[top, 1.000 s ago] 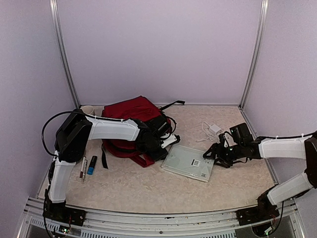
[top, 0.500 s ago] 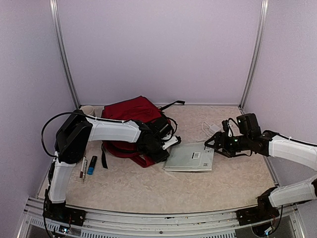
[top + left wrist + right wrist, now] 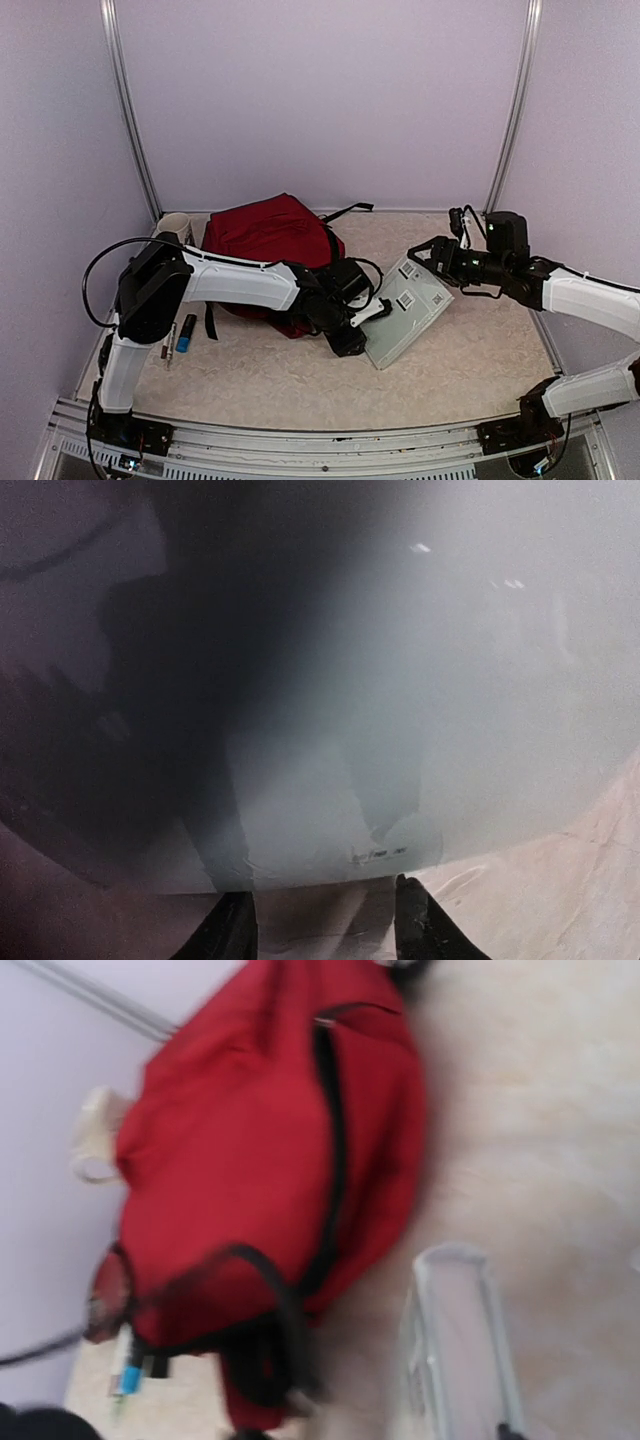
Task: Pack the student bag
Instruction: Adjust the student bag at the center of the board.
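Grey slab (image 3: 412, 308) leans beside student bag (image 3: 265, 230), cup (image 3: 175, 224) behind.

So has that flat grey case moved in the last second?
Yes. The flat grey case lay flat before; now its right edge is raised, nearer the right corner post, with the right end effector at that edge.

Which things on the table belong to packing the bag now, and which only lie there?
For the job: student bag; flat grey case, tilted on its edge.
Lying about: pen; black-and-blue stick; pale cup.
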